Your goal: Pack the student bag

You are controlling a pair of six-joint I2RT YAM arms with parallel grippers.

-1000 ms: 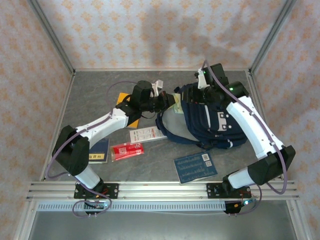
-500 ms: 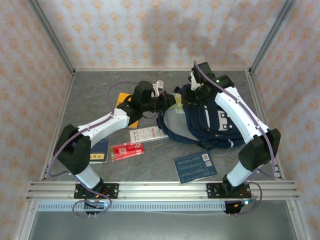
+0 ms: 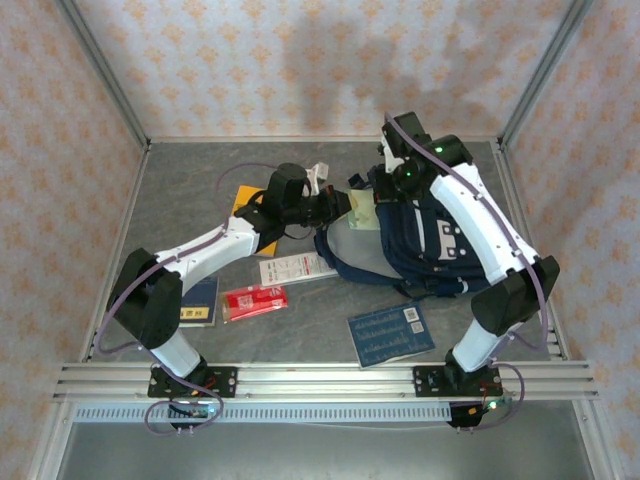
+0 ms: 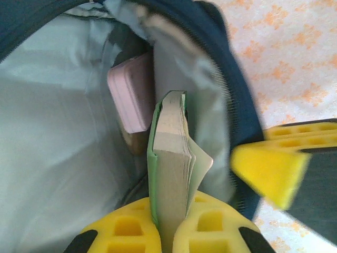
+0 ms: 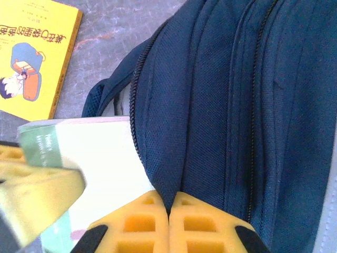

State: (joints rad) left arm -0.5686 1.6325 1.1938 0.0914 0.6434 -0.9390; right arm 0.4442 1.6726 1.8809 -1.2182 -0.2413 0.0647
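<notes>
A green-covered book [image 4: 169, 158] is clamped by the left gripper [image 4: 167, 224] inside the mouth of the student bag [image 3: 405, 250]; its navy rim is pinched by the right gripper [image 5: 169, 208].

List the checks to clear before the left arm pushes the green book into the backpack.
1. Left jaws shut on the green-covered paperback book: ok.
2. Right jaws pinching the zip edge of the dark navy fabric backpack, holding its mouth open: ok.
3. Book pointed into the pale grey lining: ok.
4. Book closed flat: not ok, one cover bows away from the pages.
5. Space past the pink rectangular case inside: cannot tell.
</notes>
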